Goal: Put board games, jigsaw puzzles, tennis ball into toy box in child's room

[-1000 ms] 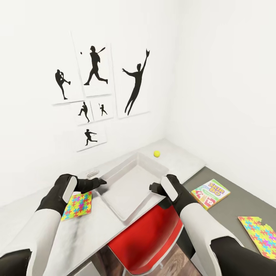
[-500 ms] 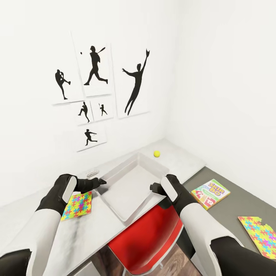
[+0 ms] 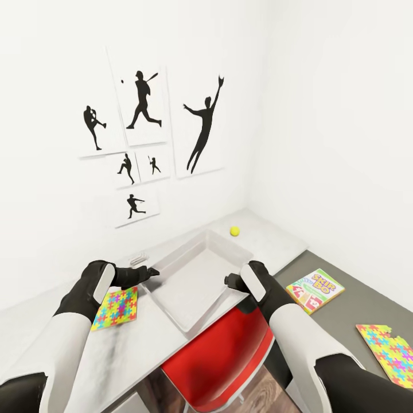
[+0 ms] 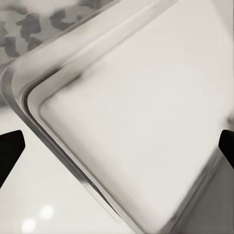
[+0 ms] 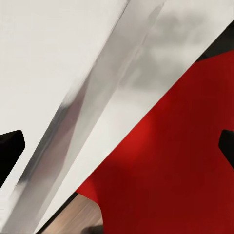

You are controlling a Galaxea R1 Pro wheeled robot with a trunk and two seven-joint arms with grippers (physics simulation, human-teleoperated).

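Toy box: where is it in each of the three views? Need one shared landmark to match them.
Head view: toy box at lower centre, between both grippers.
Left wrist view: its empty floor and rounded corner span most of the picture.
Right wrist view: its sloping wall and rim run diagonally beside the red chair.
Shared landmark: the box's pale rim.

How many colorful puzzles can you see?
2. One jigsaw puzzle lies on the pale table under the left gripper; the other jigsaw puzzle lies on the dark cabinet top, partly cut off. More may be hidden.
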